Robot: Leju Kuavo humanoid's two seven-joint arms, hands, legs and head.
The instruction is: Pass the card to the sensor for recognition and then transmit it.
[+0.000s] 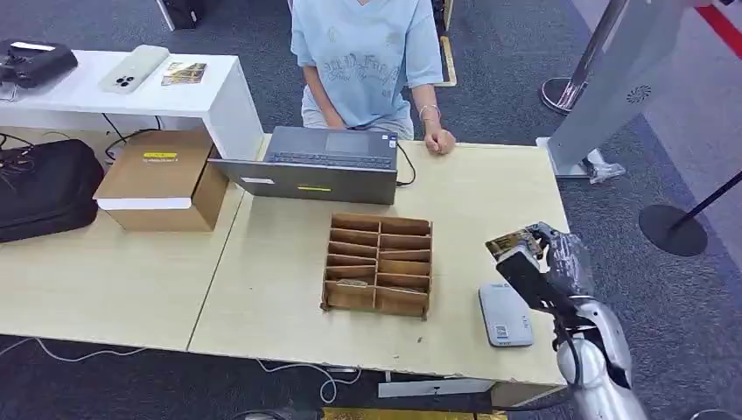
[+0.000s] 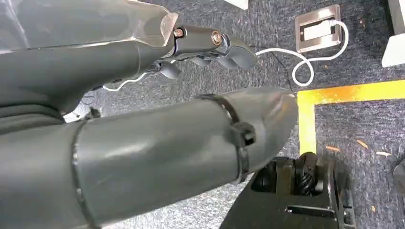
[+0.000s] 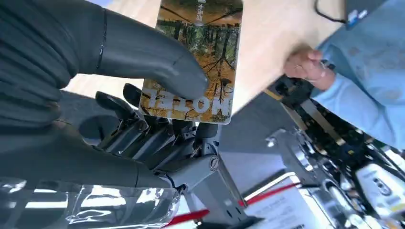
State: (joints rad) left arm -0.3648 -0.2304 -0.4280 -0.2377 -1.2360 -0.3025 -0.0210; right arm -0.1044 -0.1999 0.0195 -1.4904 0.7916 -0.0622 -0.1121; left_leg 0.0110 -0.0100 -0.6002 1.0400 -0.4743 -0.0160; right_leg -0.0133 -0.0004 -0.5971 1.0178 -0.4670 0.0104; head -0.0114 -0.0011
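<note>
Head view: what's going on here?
The right hand holds a forest-print card pinched under its thumb, raised above the grey card reader near the table's right edge. A person sits opposite at a laptop. The left hand hangs over the floor, holding nothing.
</note>
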